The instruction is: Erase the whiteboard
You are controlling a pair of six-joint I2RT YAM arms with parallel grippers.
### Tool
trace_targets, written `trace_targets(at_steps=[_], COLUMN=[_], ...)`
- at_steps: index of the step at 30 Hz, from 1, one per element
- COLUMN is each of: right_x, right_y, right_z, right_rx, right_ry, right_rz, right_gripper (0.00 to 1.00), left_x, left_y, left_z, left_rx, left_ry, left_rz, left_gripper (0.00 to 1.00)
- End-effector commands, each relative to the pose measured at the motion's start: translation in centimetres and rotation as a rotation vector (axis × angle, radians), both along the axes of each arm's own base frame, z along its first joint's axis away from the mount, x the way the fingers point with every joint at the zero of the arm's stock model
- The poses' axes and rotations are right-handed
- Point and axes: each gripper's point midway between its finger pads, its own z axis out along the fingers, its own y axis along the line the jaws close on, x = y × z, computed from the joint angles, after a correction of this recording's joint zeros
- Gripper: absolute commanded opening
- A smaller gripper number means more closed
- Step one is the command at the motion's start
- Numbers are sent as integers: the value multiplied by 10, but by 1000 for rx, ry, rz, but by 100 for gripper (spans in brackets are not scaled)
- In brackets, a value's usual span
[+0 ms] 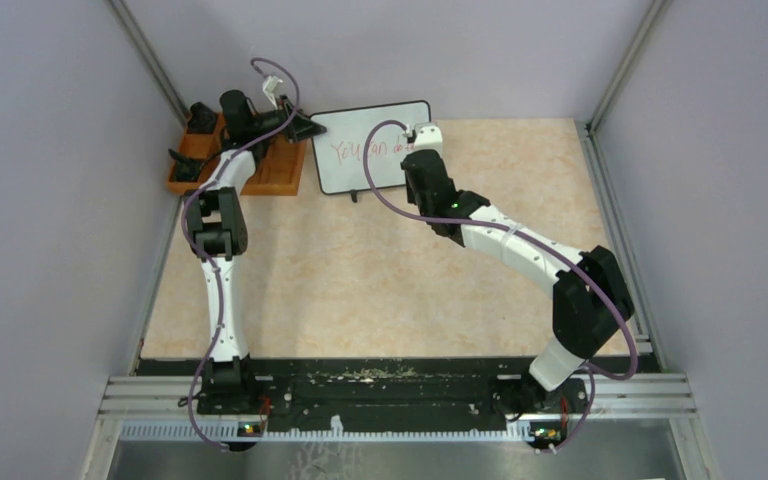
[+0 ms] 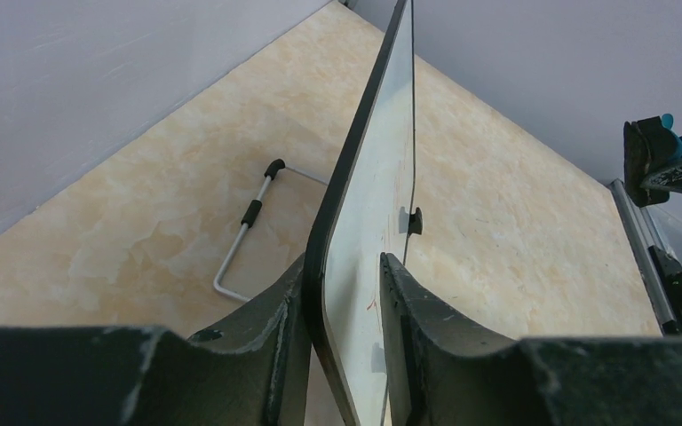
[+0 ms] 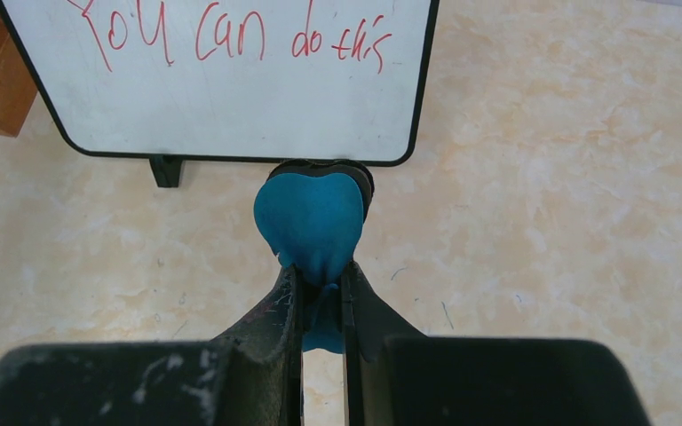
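The whiteboard [image 1: 355, 165] stands tilted at the back of the table, with a thin black frame and red handwriting "You can do this" [image 3: 231, 40]. My left gripper [image 1: 305, 127] is closing on its left edge; in the left wrist view the fingers [image 2: 271, 319] straddle the frame on both sides of the board [image 2: 373, 204]. My right gripper [image 1: 422, 135] is shut on a blue eraser [image 3: 311, 217] and holds it just below the board's lower right corner [image 3: 231, 98]. The eraser's tip also shows in the left wrist view [image 2: 668, 133].
An orange compartment tray [image 1: 260, 170] with black items [image 1: 200, 118] sits left of the board, under the left arm. The board's wire stand [image 2: 244, 231] lies on the table behind it. Grey walls close in on the left, back and right.
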Motion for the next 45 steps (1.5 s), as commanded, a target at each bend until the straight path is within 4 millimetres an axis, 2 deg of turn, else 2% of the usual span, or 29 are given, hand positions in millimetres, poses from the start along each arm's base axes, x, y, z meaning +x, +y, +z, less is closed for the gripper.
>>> trace_targets(at_steps=[1,6,7,22,30,35,40,45], right_x=[8,17,22,82,96,109,125,132], right_y=[9,19,24,76,104,120,138,149], right_z=[24,26,14,-7,-5,-13,-21,-17], right_rx=[46,47,33,-3,64,67,69,83], right_ry=[-74,-83,-66,-134,-239,-254,-252,-267], right_rz=[10,28,33,95,185,213,230,236], right_gripper=[0,0,0,0,0,0,0,0], left_x=[-1,0,1,2,2,2,3,3], left_y=[-4,-3,-2,1,2,2,5,6], left_z=[-2,-4,-4,-10,-14,-14,-13,-12], left_rx=[4,9,10,10,9,9,12,13], left_ry=[-17,-16,-18,-9,6,6,1,3], left_rz=[-28,-21,-20,-16,-15,-15,-11,-8], left_gripper=[36,31,30,13,9,0,0,0])
